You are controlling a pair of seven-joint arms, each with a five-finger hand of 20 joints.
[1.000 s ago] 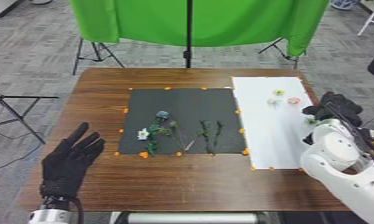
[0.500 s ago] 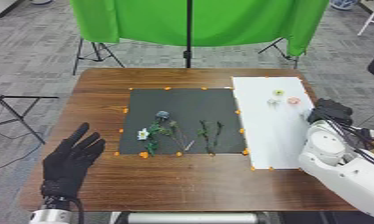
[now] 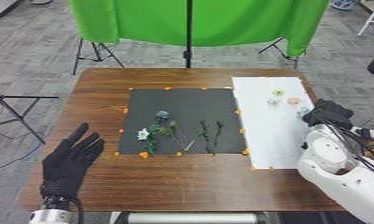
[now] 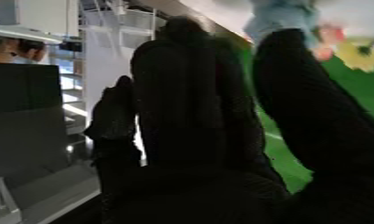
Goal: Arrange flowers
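In the head view my right hand (image 3: 328,113) is at the white sheet's right edge, beside a pale blue flower head (image 3: 302,111). Yellow-green (image 3: 278,92), pinkish (image 3: 294,100) and whitish (image 3: 273,102) flower heads lie farther up the sheet. My left hand (image 3: 74,159) is held open above the table's left side. On the black mat are a white flower (image 3: 143,134), a grey-blue flower (image 3: 162,115) and several green stems (image 3: 203,134). In the right wrist view my right hand (image 4: 188,115) has straight fingers, and the pale blue flower (image 4: 281,14) is at the thumb's tip.
The black mat (image 3: 179,97) and white sheet (image 3: 263,135) are held down by orange tabs on the brown table (image 3: 188,182). A green cloth (image 3: 139,20) on a stand hangs behind the table.
The pale blue flower has shifted slightly leftward and away from me, with my right hand moving left beside it. My left hand has stayed still.
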